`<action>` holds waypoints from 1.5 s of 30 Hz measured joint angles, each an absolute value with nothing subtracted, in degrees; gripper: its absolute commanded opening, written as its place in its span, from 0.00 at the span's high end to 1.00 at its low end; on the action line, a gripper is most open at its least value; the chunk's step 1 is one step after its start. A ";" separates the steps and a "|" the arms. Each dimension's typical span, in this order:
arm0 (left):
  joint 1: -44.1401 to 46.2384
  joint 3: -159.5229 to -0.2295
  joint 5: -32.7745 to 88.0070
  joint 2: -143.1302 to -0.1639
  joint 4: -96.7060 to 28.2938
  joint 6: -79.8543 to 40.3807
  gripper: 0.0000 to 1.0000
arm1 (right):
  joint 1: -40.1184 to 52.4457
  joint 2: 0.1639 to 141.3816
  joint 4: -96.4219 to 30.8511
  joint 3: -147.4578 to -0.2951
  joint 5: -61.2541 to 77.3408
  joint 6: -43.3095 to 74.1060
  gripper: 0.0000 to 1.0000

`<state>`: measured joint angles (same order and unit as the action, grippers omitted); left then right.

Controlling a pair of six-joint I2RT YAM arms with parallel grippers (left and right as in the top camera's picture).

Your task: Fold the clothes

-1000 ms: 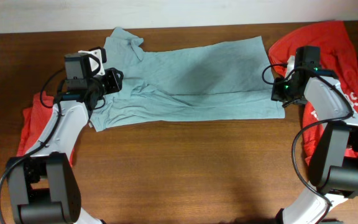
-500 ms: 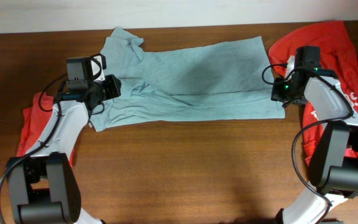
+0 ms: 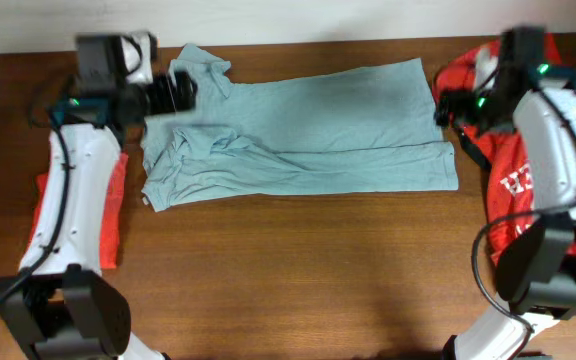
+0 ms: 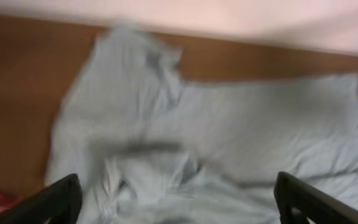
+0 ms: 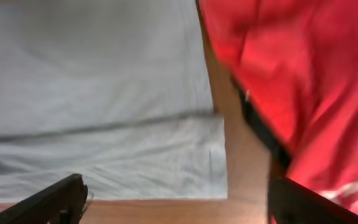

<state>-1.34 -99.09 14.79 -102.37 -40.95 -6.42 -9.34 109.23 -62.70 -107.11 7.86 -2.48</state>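
A pale blue-grey T-shirt (image 3: 308, 125) lies spread across the far half of the table, its lower strip folded up over itself and its left end bunched. My left gripper (image 3: 180, 95) hovers above the shirt's left end, open, with only cloth (image 4: 197, 137) below its fingers (image 4: 61, 199). My right gripper (image 3: 450, 105) hangs open over the shirt's right edge (image 5: 104, 93). Bare wood shows between its fingertips (image 5: 64, 199). Neither gripper holds anything.
A red garment (image 3: 533, 130) is heaped at the right end of the table, close beside the shirt (image 5: 303, 81). Another red garment (image 3: 78, 220) lies under the left arm at the table's left edge. A pale wall runs behind the far edge.
Both grippers have let go of the shirt, opened wide and lifted almost straight up. The shirt's folded lower strip stays where it lay.
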 measured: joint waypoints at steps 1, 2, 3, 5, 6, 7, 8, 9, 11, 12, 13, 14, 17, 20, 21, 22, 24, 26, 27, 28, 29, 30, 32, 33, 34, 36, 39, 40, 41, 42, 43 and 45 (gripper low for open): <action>-1.34 -101.82 14.81 -102.94 -41.41 -6.28 0.01 | -8.93 108.77 -62.83 -109.40 7.92 -3.14 0.01; -1.34 -104.47 14.81 -103.94 -41.87 -6.04 0.01 | -8.49 108.22 -62.30 -111.18 8.03 -4.01 0.01; -1.34 -106.78 14.83 -105.10 -41.95 -5.89 0.01 | -8.14 107.63 -61.47 -112.38 8.10 -4.54 0.01; -1.41 -111.02 15.05 -108.86 -42.35 -5.26 0.01 | -7.75 106.98 -57.95 -113.12 8.14 -5.21 0.01; -1.41 -112.79 15.20 -111.00 -42.17 -4.86 0.01 | -7.66 106.98 -55.92 -113.23 8.27 -5.43 0.01; -1.45 -114.19 15.55 -113.03 -41.91 -4.25 0.01 | -7.66 107.22 -54.61 -113.27 8.32 -5.69 0.01; -1.52 -115.55 16.01 -115.81 -41.17 -3.70 0.01 | -7.68 107.83 -52.23 -113.27 8.38 -6.04 0.01; -1.56 -116.51 16.36 -118.08 -40.42 -3.27 0.01 | -7.68 108.44 -50.57 -113.30 8.58 -6.20 0.01; -1.69 -117.80 16.86 -123.26 -37.85 -2.50 0.01 | -7.70 110.74 -46.68 -113.36 9.41 -6.74 0.01; -1.74 -117.82 17.15 -125.36 -35.90 -2.31 0.01 | -7.73 111.94 -45.32 -113.38 10.02 -7.20 0.01; -1.85 -117.86 17.50 -127.68 -33.32 -2.13 0.01 | -7.73 113.91 -43.13 -113.38 10.96 -7.79 0.01; -1.96 -117.86 17.87 -129.36 -31.57 -2.00 0.01 | -7.73 115.63 -41.58 -113.38 11.68 -8.21 0.01; -2.50 -117.86 20.03 -134.43 -25.76 -1.56 0.01 | -7.73 121.16 -37.04 -113.36 13.08 -9.02 0.01; -2.96 -117.86 22.31 -138.08 -20.58 -1.28 0.01 | -7.73 127.31 -33.21 -113.36 14.59 -9.47 0.01; -3.05 -117.86 22.76 -138.85 -19.27 -1.28 0.01 | -7.73 129.14 -31.81 -113.36 15.00 -9.52 0.01; -3.09 -117.86 23.27 -139.46 -18.33 -1.30 0.01 | -7.73 131.31 -30.09 -113.36 15.35 -9.63 0.01; -3.07 -117.89 24.34 -140.73 -16.78 -1.28 0.01 | -7.73 134.02 -27.97 -113.34 15.79 -9.67 0.01; -3.07 -117.89 25.26 -141.99 -15.97 -1.28 0.01 | -7.73 136.42 -25.47 -113.34 16.10 -9.69 0.01; -3.03 -117.89 25.56 -142.74 -15.33 -1.28 0.01 | -7.73 137.40 -24.05 -113.34 16.21 -9.67 0.01; -3.01 -117.89 25.76 -143.28 -14.90 -1.28 0.01 | -7.73 137.97 -22.96 -113.34 16.27 -9.69 0.01; -3.01 -117.89 26.00 -143.92 -14.41 -1.28 0.01 | -7.73 138.54 -21.15 -113.34 16.40 -9.69 0.01; -3.03 -117.89 26.28 -144.62 -13.72 -1.28 0.01 | -7.73 138.96 -19.42 -113.34 16.53 -9.69 0.01; -3.03 -117.89 26.41 -145.40 -12.88 -1.28 0.01 | -7.73 139.33 -17.61 -113.34 16.67 -9.76 0.01; -3.03 -117.89 26.48 -145.86 -12.21 -1.28 0.01 | -7.73 139.63 -16.14 -113.36 16.67 -9.78 0.01; -3.03 -117.89 26.48 -146.02 -12.08 -1.28 0.01 | -7.73 139.79 -15.79 -113.36 16.67 -9.78 0.01; -3.01 -117.93 26.63 -147.22 -11.05 -1.30 0.01 | -7.73 140.97 -14.41 -113.36 16.67 -9.91 0.01; -3.03 -117.93 26.63 -148.44 -9.32 -1.28 0.01 | -7.73 143.04 -12.80 -113.36 16.69 -9.93 0.01; -3.03 -117.95 26.61 -148.66 -8.71 -1.30 0.01 | -7.73 143.59 -12.45 -113.36 16.69 -9.98 0.01; -3.03 -117.95 26.63 -148.88 -8.27 -1.30 0.01 | -7.73 144.27 -11.77 -113.36 16.69 -10.04 0.01; -3.03 -117.95 26.65 -149.18 -7.46 -1.28 0.01 | -7.73 144.79 -11.25 -113.36 16.82 -10.07 0.01; -3.03 -117.97 26.63 -149.40 -7.09 -1.28 0.01 | -7.73 145.34 -10.81 -113.36 16.91 -10.07 0.01; -3.01 -117.99 26.65 -149.67 -6.42 -1.28 0.01 | -7.73 146.17 -10.09 -113.36 17.08 -10.11 0.00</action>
